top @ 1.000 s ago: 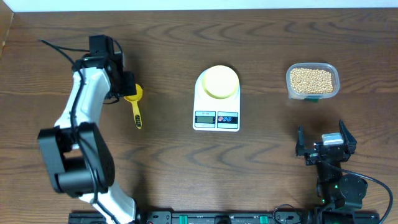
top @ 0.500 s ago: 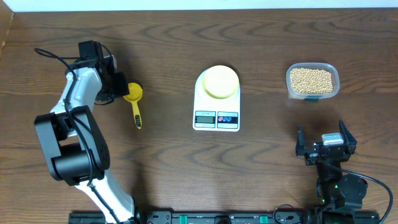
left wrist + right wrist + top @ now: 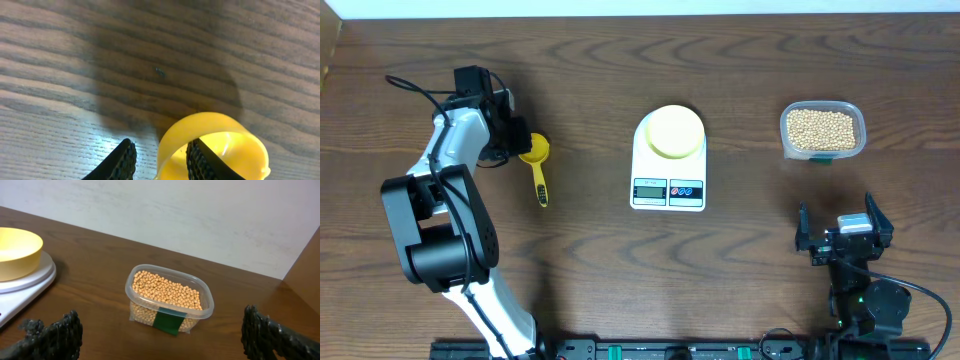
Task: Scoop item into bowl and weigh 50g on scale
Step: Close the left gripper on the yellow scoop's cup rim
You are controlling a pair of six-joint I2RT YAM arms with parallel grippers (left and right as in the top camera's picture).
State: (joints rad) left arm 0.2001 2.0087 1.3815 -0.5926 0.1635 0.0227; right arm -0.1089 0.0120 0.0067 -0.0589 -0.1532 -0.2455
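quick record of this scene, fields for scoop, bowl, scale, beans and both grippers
scoop: yellow, lying on table left of scale
left gripper: straddles scoop's cup wall, one finger inside, one outside
bowl: empty, on scale
scale: centre of table
beans: in clear container, right of scale
right gripper: open, holding nothing, near container

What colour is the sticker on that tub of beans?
The sticker is dark green; the right wrist view shows it best.
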